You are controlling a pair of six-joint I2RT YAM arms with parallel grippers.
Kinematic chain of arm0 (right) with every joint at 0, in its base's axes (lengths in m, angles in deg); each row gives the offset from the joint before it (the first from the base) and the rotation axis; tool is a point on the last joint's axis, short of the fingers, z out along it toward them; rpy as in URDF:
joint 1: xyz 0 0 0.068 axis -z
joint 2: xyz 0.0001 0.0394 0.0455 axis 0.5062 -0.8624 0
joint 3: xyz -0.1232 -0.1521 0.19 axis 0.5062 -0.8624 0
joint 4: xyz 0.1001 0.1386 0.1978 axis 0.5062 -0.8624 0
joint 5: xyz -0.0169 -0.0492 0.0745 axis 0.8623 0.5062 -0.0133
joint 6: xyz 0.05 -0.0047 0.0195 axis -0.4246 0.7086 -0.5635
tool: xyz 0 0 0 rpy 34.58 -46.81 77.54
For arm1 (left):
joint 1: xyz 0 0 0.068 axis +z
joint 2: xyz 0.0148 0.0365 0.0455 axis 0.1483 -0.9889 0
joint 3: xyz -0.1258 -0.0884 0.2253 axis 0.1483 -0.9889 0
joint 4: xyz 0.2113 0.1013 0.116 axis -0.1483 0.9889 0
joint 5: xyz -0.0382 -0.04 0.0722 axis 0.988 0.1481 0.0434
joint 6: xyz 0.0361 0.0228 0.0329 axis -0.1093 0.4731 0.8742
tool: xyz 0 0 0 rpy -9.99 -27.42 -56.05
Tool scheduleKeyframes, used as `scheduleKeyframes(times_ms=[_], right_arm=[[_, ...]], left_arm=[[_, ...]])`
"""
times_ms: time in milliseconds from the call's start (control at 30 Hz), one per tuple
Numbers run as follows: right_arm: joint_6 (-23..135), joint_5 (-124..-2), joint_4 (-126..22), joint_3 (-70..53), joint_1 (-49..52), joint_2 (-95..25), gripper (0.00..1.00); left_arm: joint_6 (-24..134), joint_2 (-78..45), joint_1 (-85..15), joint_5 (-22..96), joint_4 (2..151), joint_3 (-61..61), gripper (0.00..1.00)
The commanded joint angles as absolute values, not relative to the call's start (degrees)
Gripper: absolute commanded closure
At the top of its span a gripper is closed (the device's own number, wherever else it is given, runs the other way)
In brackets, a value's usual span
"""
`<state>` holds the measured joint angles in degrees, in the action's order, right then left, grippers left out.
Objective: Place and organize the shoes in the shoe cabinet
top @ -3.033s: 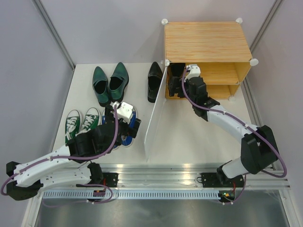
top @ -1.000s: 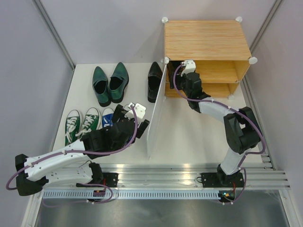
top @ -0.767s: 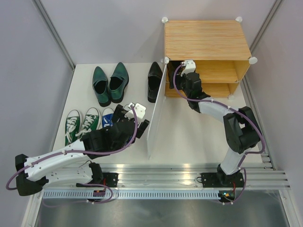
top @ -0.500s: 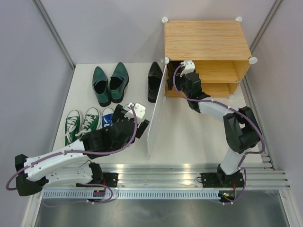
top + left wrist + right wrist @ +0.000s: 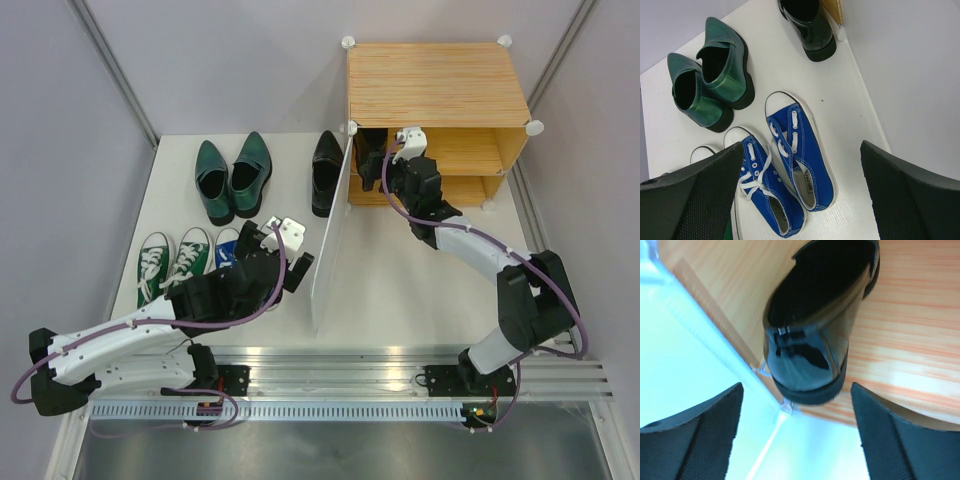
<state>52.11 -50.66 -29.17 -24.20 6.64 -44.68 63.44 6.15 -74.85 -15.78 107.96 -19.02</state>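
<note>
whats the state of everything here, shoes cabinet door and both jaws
cabinet, upright, a black shoe inside
door, swung open
black shoe, upright on a shelf, not held
other black shoe, on the table by the door
dark green pair, on the table, side by side
blue pair, on the table, under the left jaws
green sneakers, on the table
left jaws, open, empty
right jaws, open, empty
</note>
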Motion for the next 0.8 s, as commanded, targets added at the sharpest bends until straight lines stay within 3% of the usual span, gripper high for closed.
scheduleKeyframes(times_ms=[0,67,233,767], right_arm=[[50.39,-50.60,-28.32,-27.58,6.68,-41.60,0.11],[50.13,-50.34,-28.06,-28.64,6.68,-40.80,0.25],[50.21,-50.77,-28.32,-29.44,6.77,-41.68,0.44],[51.27,-51.56,-28.14,-22.23,6.68,-49.06,0.55]], left_arm=[[64.18,7.44,-74.62,-15.26,107.70,-17.63,0.00],[64.18,7.71,-74.53,-15.26,107.62,-17.63,0.00],[64.18,7.53,-74.53,-15.08,107.62,-17.63,0.00],[64.36,7.27,-74.53,-15.00,107.70,-17.63,0.00]])
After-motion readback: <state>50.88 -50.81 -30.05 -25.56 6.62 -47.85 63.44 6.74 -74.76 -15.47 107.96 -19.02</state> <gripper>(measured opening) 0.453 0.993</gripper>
